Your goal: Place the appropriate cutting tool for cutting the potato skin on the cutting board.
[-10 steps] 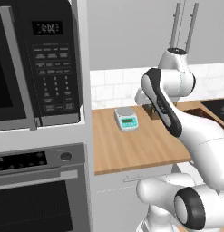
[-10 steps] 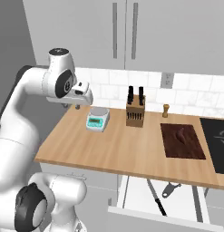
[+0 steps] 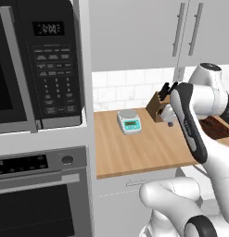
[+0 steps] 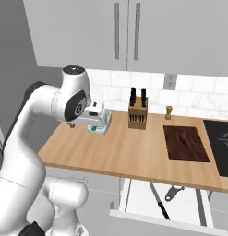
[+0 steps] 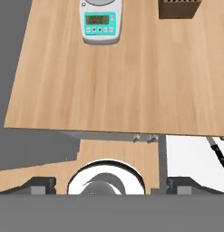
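Note:
The dark reddish-brown cutting board (image 4: 187, 144) lies flat on the counter's right part, beside the stove. A faint darker lump on it may be the potato; I cannot tell. Below the counter an open drawer (image 4: 134, 203) holds a grey peeler (image 4: 173, 193) and a black-handled knife (image 4: 158, 201); in the hand view a dark handle (image 5: 218, 153) pokes in at the right edge. My gripper (image 5: 111, 185) hangs open and empty above the counter's front left part, its hand (image 4: 98, 115) just in front of the scale, far left of the board.
A white kitchen scale (image 5: 100, 21) with a teal display sits at the back left of the wooden counter (image 4: 120, 152). A knife block (image 4: 137, 115) and a small pepper grinder (image 4: 169, 112) stand by the wall. A black stove (image 4: 220, 144) is at the right, a microwave (image 3: 39, 65) and an oven (image 3: 41, 194) at the left.
The hand has dropped lower and swung a little right, toward the scale. The base and everything on the counter stay where they were.

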Motion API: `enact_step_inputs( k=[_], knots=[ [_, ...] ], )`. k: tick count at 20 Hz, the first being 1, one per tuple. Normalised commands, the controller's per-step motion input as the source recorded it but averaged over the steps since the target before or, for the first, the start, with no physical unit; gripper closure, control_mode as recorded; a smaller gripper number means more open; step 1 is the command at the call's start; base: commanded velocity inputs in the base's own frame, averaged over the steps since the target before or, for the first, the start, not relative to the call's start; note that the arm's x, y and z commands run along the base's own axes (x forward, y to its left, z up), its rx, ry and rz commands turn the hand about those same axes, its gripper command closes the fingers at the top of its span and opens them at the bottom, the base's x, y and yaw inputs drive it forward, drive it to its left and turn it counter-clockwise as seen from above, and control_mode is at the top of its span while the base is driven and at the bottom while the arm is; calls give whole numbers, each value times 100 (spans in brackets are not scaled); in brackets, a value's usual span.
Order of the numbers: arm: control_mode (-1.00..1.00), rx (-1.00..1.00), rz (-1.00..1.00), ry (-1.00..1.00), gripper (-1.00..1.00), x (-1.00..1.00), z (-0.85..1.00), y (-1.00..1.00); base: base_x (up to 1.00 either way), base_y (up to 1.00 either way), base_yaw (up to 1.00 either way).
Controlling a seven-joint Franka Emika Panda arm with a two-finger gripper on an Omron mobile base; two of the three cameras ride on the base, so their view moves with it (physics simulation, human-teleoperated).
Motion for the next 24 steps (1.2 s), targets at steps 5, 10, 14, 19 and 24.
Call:
enact_step_inputs(
  k=[5, 10, 14, 19, 24],
  knots=[
    [-100, 0, 0, 1, -100, -49, -43, -99, 0, 0, 0],
    [-100, 0, 0, 6, -100, -26, -53, -100, 0, 0, 0],
    [-100, 0, 0, 8, -100, -9, -57, -100, 0, 0, 0],
    [-100, 0, 0, 17, -100, 0, -57, -100, 0, 0, 0],
    [-100, 0, -2, 14, -100, -19, -29, -98, 0, 0, 0]
  ],
)
